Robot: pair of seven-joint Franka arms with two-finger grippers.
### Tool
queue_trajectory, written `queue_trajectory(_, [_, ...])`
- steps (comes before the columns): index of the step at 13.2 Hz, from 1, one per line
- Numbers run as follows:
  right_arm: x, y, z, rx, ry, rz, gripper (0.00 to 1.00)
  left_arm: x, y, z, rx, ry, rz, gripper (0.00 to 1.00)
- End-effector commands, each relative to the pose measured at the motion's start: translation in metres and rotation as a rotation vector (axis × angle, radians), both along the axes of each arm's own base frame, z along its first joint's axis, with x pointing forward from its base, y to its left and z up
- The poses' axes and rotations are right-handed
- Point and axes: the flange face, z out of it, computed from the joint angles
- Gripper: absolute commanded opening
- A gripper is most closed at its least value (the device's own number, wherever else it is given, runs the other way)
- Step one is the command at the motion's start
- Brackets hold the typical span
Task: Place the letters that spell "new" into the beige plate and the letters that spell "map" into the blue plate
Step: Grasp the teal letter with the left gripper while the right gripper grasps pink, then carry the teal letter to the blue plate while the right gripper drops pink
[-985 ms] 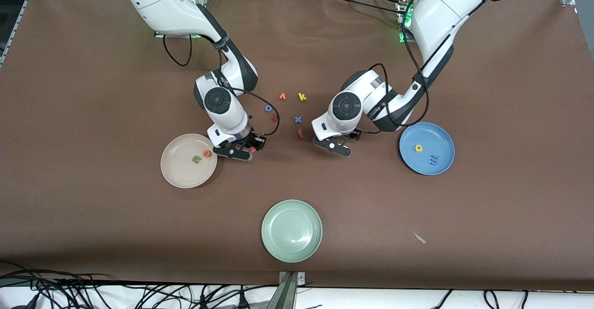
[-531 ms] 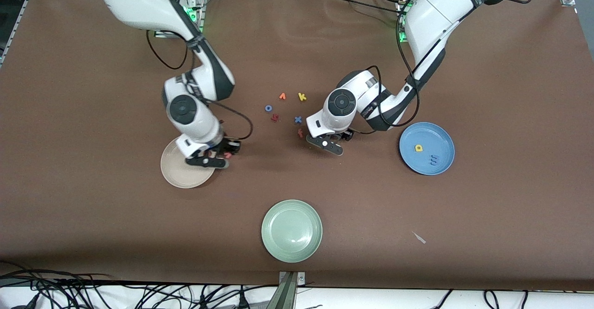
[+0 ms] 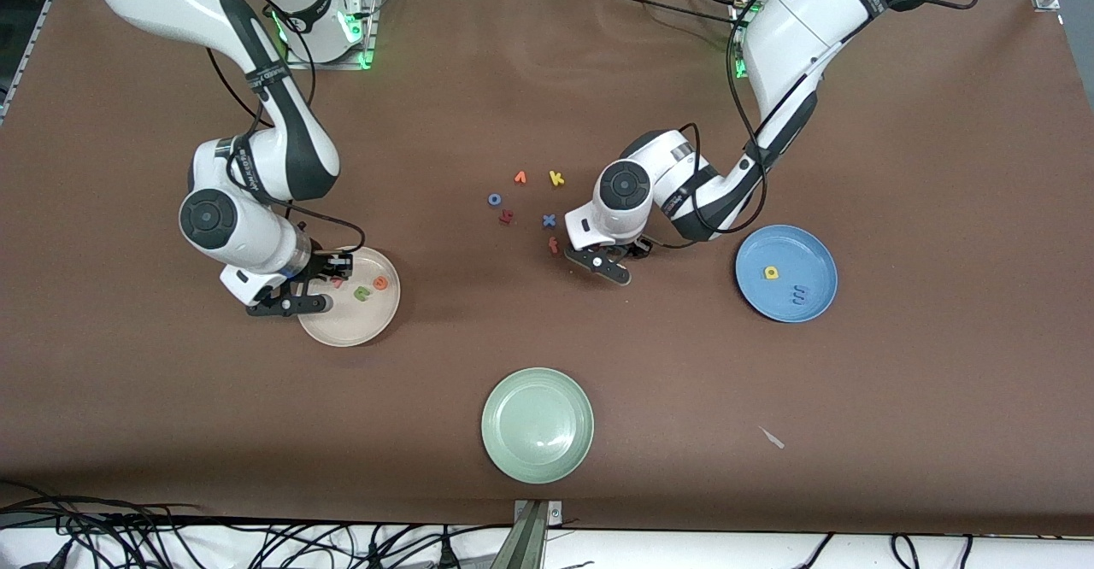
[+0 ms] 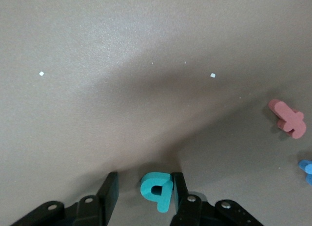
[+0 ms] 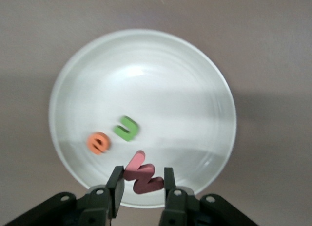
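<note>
Two of the six letters are not yet in their plates, and each hand is on one of them. Nearest the front camera sits a pale green plate [image 3: 537,425], which plays no part. Farther back, toward the right arm's end of the worktop, the beige plate [image 3: 342,328] holds the green n [image 3: 362,293] and the orange e [image 3: 380,282]. The right hand [image 5: 141,183] hangs over that plate's rim, pinching the pinkish-red w [image 5: 139,167]. Its next move is probably just to let go so the w drops inside. Toward the left arm's end, the blue plate [image 3: 808,253] carries the yellow a [image 3: 771,273] and the blue m [image 3: 798,296]. The left hand [image 4: 144,189] is down at the worktop between that plate and the loose letters. Its fingers straddle the teal p [image 4: 157,189]: one touches it and the other stands apart, so nothing is gripped yet. It needs to finish closing, lift, and carry the p to the blue plate. Farthest lie the spare letters, among them a blue x [image 3: 549,220] and a yellow k [image 3: 556,178]. From the front the p is hidden under the left hand, and the w barely shows.
</note>
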Motion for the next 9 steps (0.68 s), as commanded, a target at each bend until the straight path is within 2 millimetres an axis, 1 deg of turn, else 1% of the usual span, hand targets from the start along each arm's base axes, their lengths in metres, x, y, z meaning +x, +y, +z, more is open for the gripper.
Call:
queue_trajectory(1, [-0.011,0.006,0.006,0.006,-0.014,0.018,0.61,-0.005,-0.002,-0.003,0.008,-0.016,-0.028,0.15])
queue_trajectory(2, [-0.01,0.006,0.006,0.01,-0.014,0.014,0.69,-0.004,-0.002,-0.003,0.007,-0.017,-0.027,0.11])
queue_trajectory(4, [-0.008,0.006,0.013,0.012,-0.026,0.012,0.75,0.002,0.002,0.004,0.01,-0.022,-0.026,0.02])
queue_trajectory(5, [-0.006,0.007,0.017,0.013,-0.034,0.013,0.75,0.007,0.005,0.009,0.01,-0.028,-0.023,0.02])
queue_trajectory(6, [0.0,0.008,0.026,0.017,-0.05,0.017,0.78,0.012,0.008,0.02,0.006,-0.042,-0.054,0.02])
queue_trajectory(7, [0.004,0.009,0.036,0.019,-0.062,0.019,0.79,0.019,0.019,0.026,0.018,-0.034,-0.092,0.02])
queue_trajectory(9, [0.003,0.007,0.056,0.019,-0.067,0.02,0.8,0.033,0.042,0.048,0.042,-0.019,-0.146,0.02])
